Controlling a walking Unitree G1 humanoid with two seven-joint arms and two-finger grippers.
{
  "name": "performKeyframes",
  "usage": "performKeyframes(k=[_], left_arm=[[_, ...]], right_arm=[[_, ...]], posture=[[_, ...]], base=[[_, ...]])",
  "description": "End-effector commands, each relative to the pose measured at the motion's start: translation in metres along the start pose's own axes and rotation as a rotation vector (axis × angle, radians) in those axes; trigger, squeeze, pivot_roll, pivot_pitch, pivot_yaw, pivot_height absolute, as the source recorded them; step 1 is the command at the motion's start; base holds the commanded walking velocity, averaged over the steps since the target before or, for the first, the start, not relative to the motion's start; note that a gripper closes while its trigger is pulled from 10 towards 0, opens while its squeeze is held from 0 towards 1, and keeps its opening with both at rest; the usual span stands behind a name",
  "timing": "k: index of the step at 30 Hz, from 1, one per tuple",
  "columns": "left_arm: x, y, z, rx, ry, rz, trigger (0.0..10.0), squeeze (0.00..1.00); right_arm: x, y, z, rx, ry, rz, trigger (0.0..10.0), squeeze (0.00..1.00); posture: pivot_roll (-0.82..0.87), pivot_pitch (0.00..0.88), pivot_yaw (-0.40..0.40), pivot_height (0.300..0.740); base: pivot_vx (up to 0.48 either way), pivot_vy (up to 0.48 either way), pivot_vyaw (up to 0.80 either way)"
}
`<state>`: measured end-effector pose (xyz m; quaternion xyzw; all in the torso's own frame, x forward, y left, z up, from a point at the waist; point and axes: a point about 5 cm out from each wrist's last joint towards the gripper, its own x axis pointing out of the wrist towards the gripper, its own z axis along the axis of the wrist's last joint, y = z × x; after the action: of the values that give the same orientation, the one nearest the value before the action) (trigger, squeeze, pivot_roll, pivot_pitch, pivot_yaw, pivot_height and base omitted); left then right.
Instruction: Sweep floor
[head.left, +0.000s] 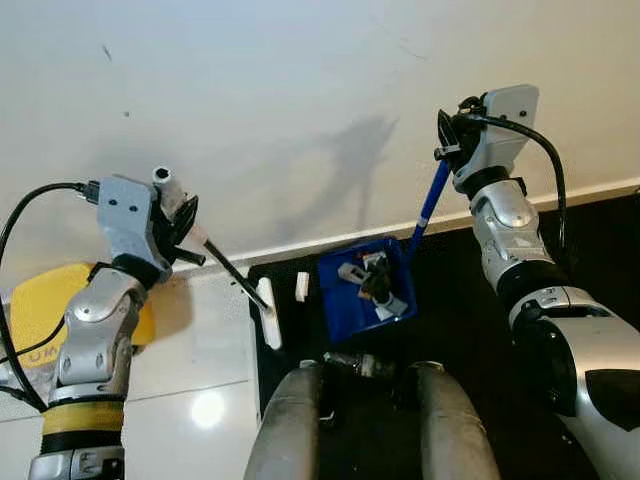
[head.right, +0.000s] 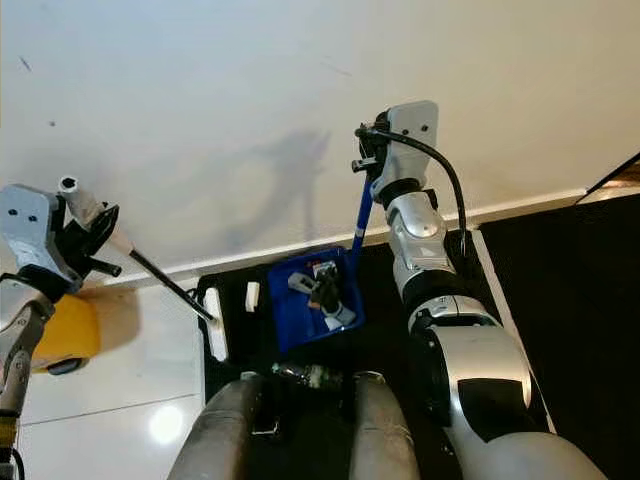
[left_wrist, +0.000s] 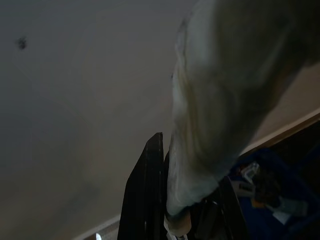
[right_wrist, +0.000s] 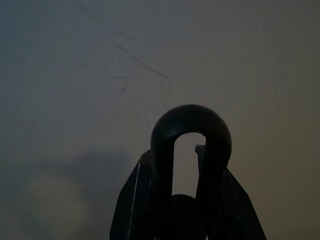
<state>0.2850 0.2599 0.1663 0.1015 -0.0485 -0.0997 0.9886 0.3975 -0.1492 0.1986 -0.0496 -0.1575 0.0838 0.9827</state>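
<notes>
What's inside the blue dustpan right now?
The blue dustpan holds a pile of small debris: grey, dark and whitish pieces. Whatever lies beneath that pile is covered.

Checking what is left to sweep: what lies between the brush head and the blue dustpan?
In the left eye view, one small white scrap lies on the black mat between the brush head and the blue dustpan.

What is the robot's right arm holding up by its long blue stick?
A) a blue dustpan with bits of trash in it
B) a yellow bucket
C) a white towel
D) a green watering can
A: the right end effector grips the top of the blue handle, which runs down to the blue dustpan holding small pieces of trash.
</notes>
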Motion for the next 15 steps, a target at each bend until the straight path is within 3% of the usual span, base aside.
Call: performKeyframes(k=[1, 6, 11, 13, 14, 15], left_arm=[[-0.008, 0.009, 0.003, 0.021, 0.002, 0.026, 10.0, 0.00], [-0.009, 0.010, 0.002, 0.021, 0.009, 0.027, 10.0, 0.00], [-0.012, 0.008, 0.002, 0.018, 0.019, 0.021, 10.0, 0.00], [-0.012, 0.008, 0.002, 0.017, 0.021, 0.020, 10.0, 0.00], [-0.012, 0.008, 0.002, 0.017, 0.022, 0.020, 10.0, 0.00], [-0.012, 0.008, 0.002, 0.017, 0.022, 0.020, 10.0, 0.00]], right_arm=[[-0.004, 0.005, -0.006, -0.034, 0.005, 0.025, 10.0, 0.00], [-0.009, 0.010, -0.014, -0.052, 0.034, 0.039, 10.0, 0.00], [-0.029, 0.021, -0.045, -0.066, 0.156, 0.052, 10.0, 0.00], [-0.034, 0.022, -0.052, -0.055, 0.183, 0.044, 10.0, 0.04], [-0.035, 0.022, -0.053, -0.052, 0.188, 0.040, 10.0, 0.68], [-0.035, 0.022, -0.053, -0.052, 0.188, 0.040, 10.0, 0.68]], posture=[[0.26, 0.329, 0.099, 0.740], [0.26, 0.334, 0.104, 0.740], [0.27, 0.340, 0.116, 0.740], [0.27, 0.340, 0.119, 0.740], [0.27, 0.340, 0.119, 0.740], [0.27, 0.340, 0.119, 0.740]], base=[[0.000, 0.000, 0.00], [0.000, 0.000, 0.00], [0.000, 0.000, 0.00], [0.000, 0.000, 0.00], [0.000, 0.000, 0.00], [0.000, 0.000, 0.00]])
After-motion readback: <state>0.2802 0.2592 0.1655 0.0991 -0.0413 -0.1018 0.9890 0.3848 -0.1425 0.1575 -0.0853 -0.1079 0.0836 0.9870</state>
